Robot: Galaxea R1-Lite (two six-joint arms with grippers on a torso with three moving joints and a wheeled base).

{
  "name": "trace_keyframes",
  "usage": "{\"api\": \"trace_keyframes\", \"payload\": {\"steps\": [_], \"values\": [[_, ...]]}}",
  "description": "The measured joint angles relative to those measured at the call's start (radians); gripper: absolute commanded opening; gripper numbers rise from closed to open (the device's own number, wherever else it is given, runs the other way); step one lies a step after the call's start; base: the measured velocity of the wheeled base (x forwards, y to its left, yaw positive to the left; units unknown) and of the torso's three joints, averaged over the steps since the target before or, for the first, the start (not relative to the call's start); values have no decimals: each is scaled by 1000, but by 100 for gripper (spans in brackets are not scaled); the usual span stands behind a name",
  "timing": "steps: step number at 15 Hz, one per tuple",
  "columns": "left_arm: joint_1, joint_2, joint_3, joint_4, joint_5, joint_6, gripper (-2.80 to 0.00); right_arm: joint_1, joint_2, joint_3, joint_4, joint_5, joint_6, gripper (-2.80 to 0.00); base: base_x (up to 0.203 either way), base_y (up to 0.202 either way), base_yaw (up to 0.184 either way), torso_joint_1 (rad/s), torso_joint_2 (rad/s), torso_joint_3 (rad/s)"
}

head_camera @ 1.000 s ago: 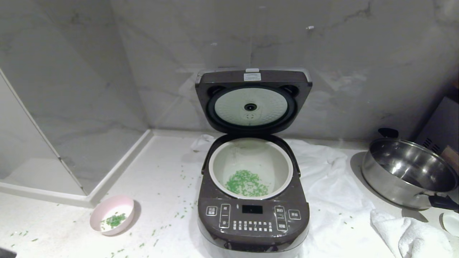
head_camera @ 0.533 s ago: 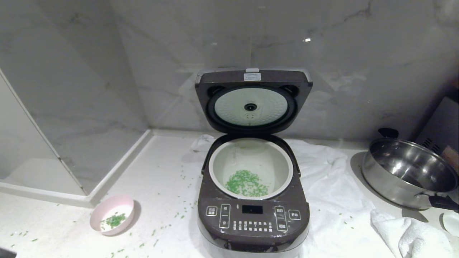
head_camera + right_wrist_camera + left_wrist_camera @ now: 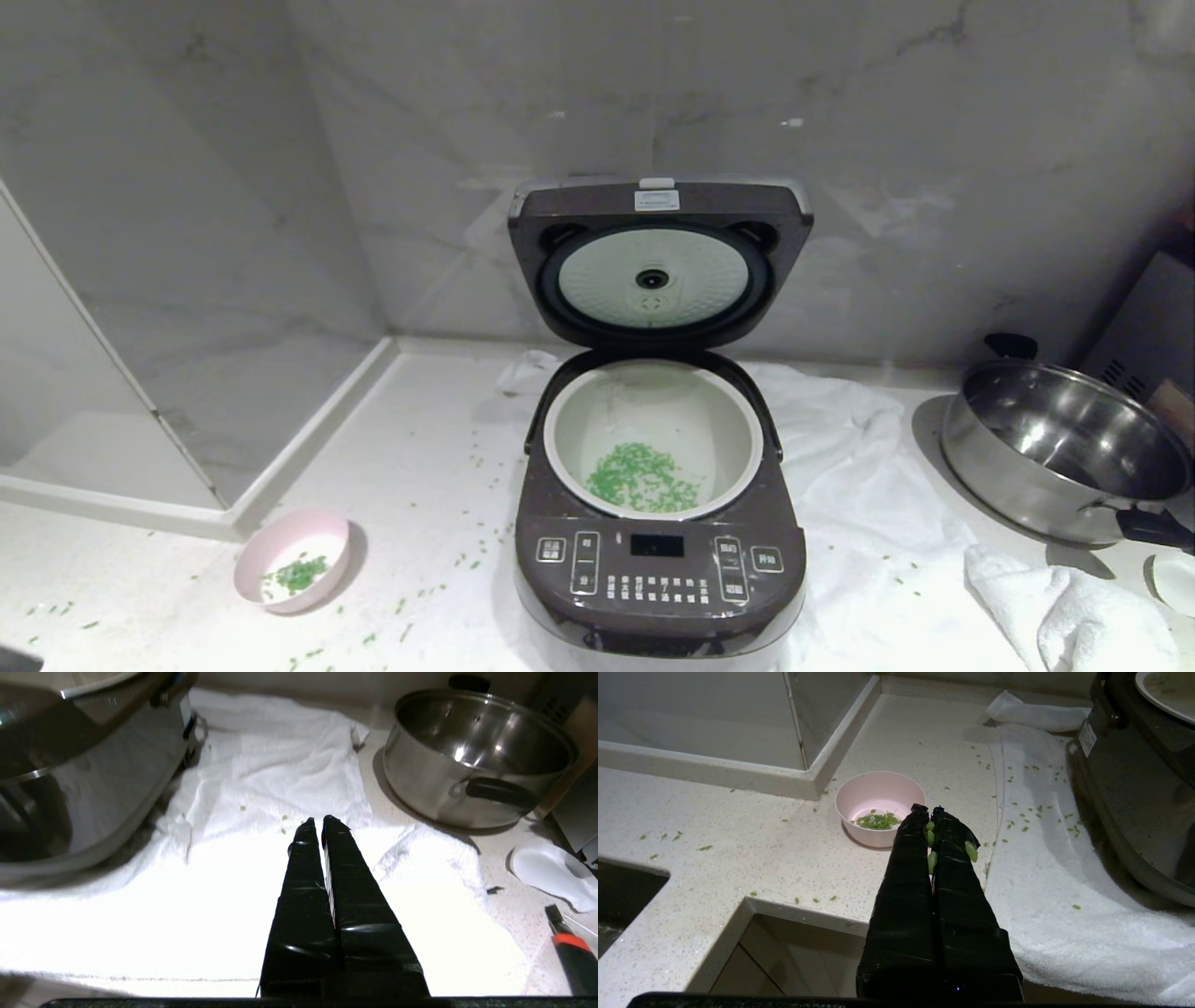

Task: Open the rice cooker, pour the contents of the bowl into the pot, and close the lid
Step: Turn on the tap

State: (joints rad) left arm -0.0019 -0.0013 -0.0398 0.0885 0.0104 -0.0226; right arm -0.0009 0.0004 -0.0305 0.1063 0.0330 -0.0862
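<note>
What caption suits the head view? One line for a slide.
Cooker open, green bits in pot, some left in bowl.

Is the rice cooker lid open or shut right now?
Open: the lid stands upright, its dimpled underside showing, above the uncovered pot.

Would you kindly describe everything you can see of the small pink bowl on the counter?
The pink bowl is small and round, pale pink outside and inside, plastic-looking. It stands upright on the speckled counter, to the left of the rice cooker and apart from it. A small heap of green bits remains inside, with more scattered on the counter around it. Nothing grips or touches it.
</note>
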Motion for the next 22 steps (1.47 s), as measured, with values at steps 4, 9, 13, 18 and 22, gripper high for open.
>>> {"api": "trace_keyframes", "payload": {"steps": [4, 9, 13, 18, 22], "values": [[0, 0, 0, 0, 0, 0, -280, 1, 0, 1, -25, -29, 63, -280, -104, 0, 1, 7, 6, 2], [0, 0, 0, 0, 1, 0, -280, 1, 0, 1, -27, -33, 79, -280, -185, 0, -3, -1, 2, 3], [0, 0, 0, 0, 0, 0, -280, 1, 0, 2, -27, -33, 82, -280, -15, 0, 0, -2, -2, 1], [0, 0, 0, 0, 0, 0, -280, 1, 0, 5, -33, -34, 84, -280, 0, 0, 0, 0, 0, 0], [0, 0, 0, 0, 0, 0, -280, 1, 0, 5, -33, -35, 84, -280, -1, -5, 80, 3, 5, 0]]}}
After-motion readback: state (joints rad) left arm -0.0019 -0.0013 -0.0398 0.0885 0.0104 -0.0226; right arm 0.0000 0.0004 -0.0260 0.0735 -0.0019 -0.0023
